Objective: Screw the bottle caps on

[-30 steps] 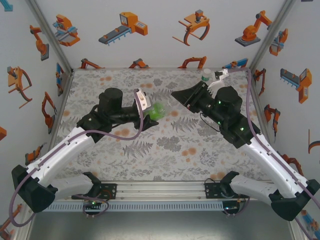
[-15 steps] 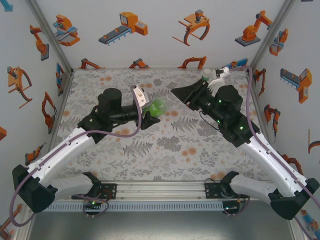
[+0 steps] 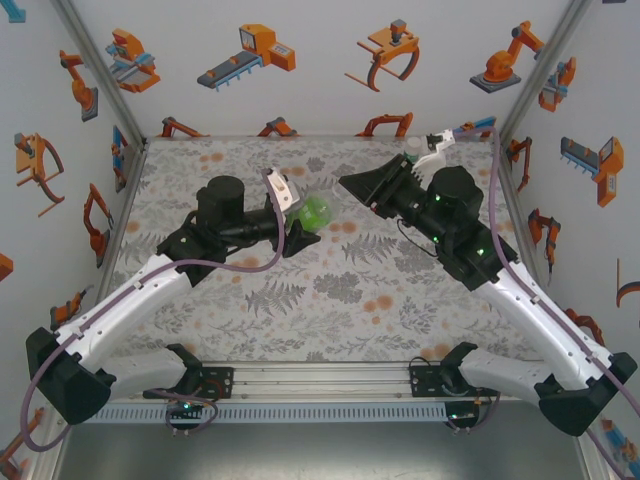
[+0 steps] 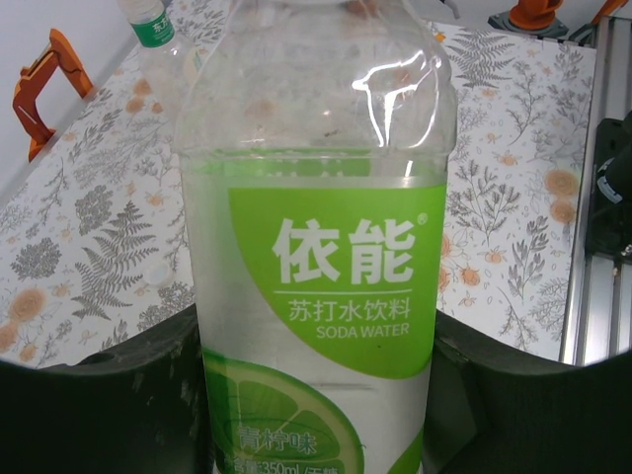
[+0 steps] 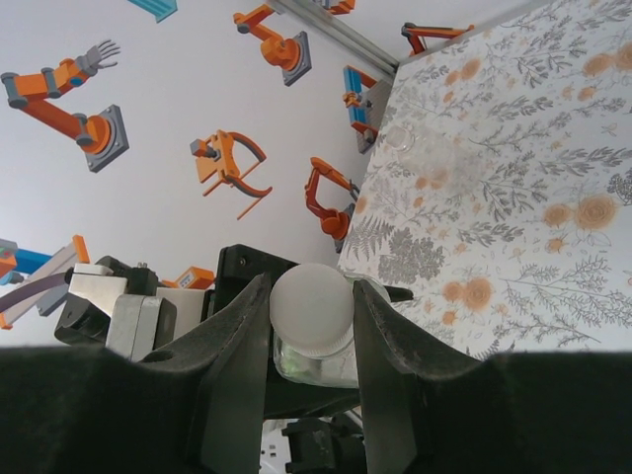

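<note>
A clear bottle (image 4: 316,247) with a green "SODA WATER" label sits between the dark jaws of my left gripper (image 4: 316,395), which is shut on its body. In the top view that bottle (image 3: 317,211) is held above the table's middle by the left gripper (image 3: 305,222). My right gripper (image 3: 350,185) meets it from the right. In the right wrist view both fingers of the right gripper (image 5: 311,311) press on a white bottle cap (image 5: 311,296), which sits on the clear neck of the bottle (image 5: 326,360).
Another clear bottle (image 3: 412,150) with a white top and green band stands at the back right, close to the right arm; the left wrist view shows it far off (image 4: 148,20). A small pale round thing (image 4: 156,274) lies on the patterned table (image 3: 350,290). Walls close three sides.
The left gripper has carried the green-labelled bottle a little farther from the bases. The right gripper has barely moved, staying at the bottle's top.
</note>
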Motion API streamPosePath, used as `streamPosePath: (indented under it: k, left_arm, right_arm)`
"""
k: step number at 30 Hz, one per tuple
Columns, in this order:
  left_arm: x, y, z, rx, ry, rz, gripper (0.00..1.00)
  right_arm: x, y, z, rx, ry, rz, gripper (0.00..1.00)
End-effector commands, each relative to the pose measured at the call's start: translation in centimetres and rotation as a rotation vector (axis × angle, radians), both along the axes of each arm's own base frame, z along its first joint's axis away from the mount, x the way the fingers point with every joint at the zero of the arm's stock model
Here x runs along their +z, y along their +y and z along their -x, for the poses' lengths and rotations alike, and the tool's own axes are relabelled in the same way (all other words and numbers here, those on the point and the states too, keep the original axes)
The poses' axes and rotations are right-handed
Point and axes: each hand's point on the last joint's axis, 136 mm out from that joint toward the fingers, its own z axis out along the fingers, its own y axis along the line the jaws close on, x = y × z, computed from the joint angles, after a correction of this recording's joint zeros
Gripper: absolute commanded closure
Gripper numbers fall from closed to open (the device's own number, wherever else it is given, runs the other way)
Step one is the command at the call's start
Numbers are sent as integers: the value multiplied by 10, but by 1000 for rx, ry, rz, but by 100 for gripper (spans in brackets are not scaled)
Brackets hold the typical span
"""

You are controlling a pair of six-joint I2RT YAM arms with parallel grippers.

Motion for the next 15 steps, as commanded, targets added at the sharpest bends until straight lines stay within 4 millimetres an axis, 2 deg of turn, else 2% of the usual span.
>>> streamPosePath:
  k: [1,6,15]
  left_arm:
    - [16,-4,-1,-3,-14,43,100]
    - [19,-5,-2,4,-12,62,100]
    - [12,0,-23,104,-37,13,100]
  right_arm:
    - [18,6,8,47,-47,-15,100]
    - [15,4,8,33,-43,1,100]
    - [-12,0,0,-40,117,10,100]
